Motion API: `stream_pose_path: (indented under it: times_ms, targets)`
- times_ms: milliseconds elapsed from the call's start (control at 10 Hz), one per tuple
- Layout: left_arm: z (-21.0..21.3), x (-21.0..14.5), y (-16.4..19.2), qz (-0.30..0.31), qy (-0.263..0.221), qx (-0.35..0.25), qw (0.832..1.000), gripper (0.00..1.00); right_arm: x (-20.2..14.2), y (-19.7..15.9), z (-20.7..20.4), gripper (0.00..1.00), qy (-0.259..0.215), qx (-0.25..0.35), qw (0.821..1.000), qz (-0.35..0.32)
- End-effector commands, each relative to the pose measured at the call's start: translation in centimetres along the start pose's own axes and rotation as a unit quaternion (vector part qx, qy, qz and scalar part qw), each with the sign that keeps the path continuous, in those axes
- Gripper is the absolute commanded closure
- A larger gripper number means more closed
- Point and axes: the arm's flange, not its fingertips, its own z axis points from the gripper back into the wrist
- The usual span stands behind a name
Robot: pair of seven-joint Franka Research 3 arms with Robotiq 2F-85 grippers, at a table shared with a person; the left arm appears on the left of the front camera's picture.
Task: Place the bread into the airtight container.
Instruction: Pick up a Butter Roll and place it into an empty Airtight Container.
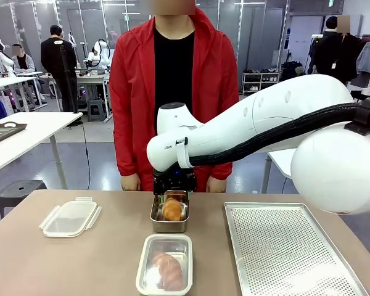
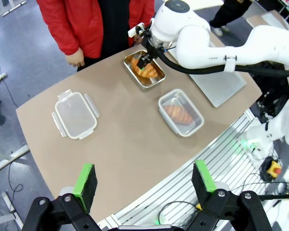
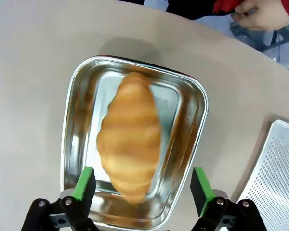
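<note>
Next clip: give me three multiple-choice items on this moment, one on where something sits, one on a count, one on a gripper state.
1. Where is the right gripper?
A. over the perforated metal baking sheet
B. over the small steel tray
C. over the clear plastic lid

2. How many golden croissants are on the table?
A. one
B. two
C. three

3. How do the right gripper's jaws stand?
A. shut on a croissant
B. shut on nothing
C. open

Key: 1 B, it hangs directly above the steel tray. 2 B, one golden croissant in the tray, another in the clear airtight container. 3 C, the green pads stand apart on either side of the croissant.
</note>
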Motion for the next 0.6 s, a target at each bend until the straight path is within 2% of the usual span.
stream_pose_path:
  times_ms: [0,100,200,500]
  targets:
    - [0.1,0.0,0.0,-0.008,-0.001,-0.009,1.000,0.00,-1.1,-0.9,-0.5,0.00,-0.013,0.011,1.000,-0.025]
    - [0.1,0.0,0.0,-0.008,-0.001,-0.009,1.000,0.00,-1.4,-1.2,-1.0,0.00,-0.012,0.026,1.000,0.001]
    - [0.1,0.0,0.0,-0.008,-0.001,-0.009,1.000,0.00,0.0,-0.3,-0.3,0.00,-0.002,0.003,1.000,-0.003]
    - [0.1,0.0,0.0,-0.008,-0.001,-0.009,1.000,0.00,0.0,-0.3,-0.3,0.00,-0.002,0.003,1.000,-0.003]
